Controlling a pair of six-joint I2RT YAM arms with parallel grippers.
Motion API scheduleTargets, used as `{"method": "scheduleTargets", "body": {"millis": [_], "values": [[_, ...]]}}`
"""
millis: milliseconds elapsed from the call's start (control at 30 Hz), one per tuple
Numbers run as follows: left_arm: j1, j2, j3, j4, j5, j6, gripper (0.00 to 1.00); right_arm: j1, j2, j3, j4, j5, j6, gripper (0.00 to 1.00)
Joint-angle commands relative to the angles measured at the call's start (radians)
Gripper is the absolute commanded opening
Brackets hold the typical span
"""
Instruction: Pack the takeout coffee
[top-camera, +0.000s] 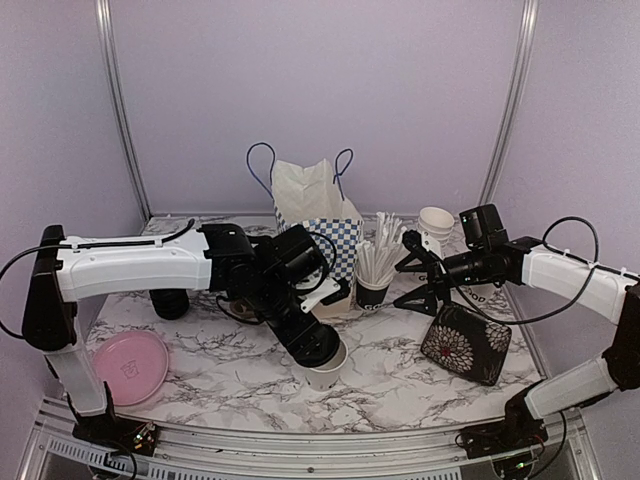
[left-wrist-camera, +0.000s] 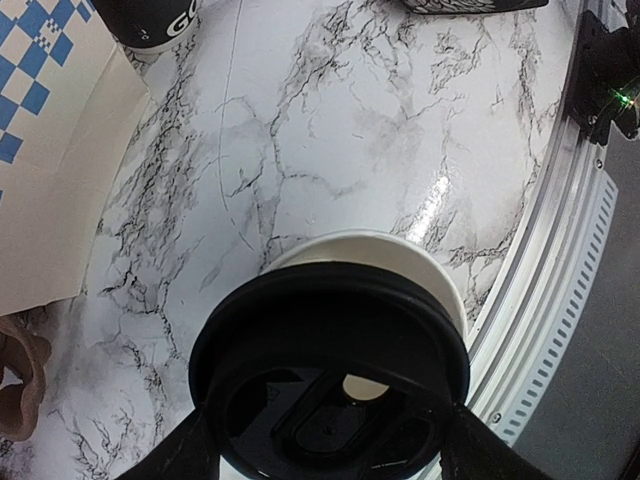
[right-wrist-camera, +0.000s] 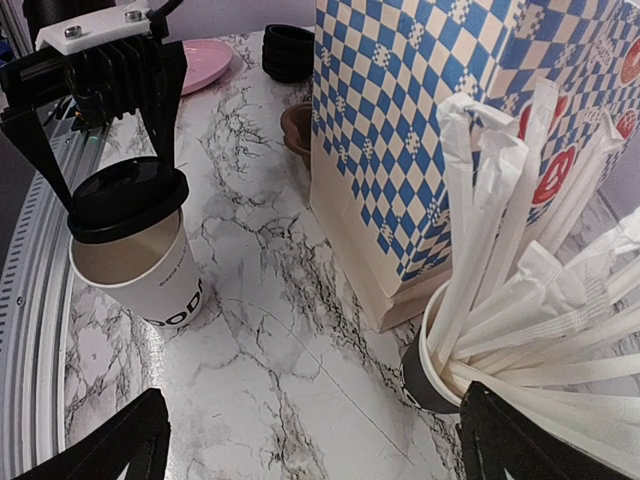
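Fig.: L gripper grasping lid askew over cup; R gripper released. Risk: uneven press tips cup.

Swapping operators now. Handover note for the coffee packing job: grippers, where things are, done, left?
Left gripper: shut on the black lid, which sits tilted on the white cup, not seated.
Right gripper: open, empty, near the straw cup.
Brown carrier: beside the checked bag, mostly hidden.
Done: lid is at the cup.
Left: press lid down, set cup in carrier.
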Motion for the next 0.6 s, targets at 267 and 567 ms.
{"method": "scheduleTargets", "body": {"millis": [267, 567], "values": [[-0.013, 0.024, 0.046, -0.012, -0.006, 0.009, 0.68, -0.005, -0.011, -0.001, -0.014, -0.016, -0.009, 0.98], [-0.019, 0.004, 0.073, -0.036, -0.022, 0.008, 0.68, -0.005, -0.007, 0.001, -0.016, -0.018, -0.011, 0.98]]}}
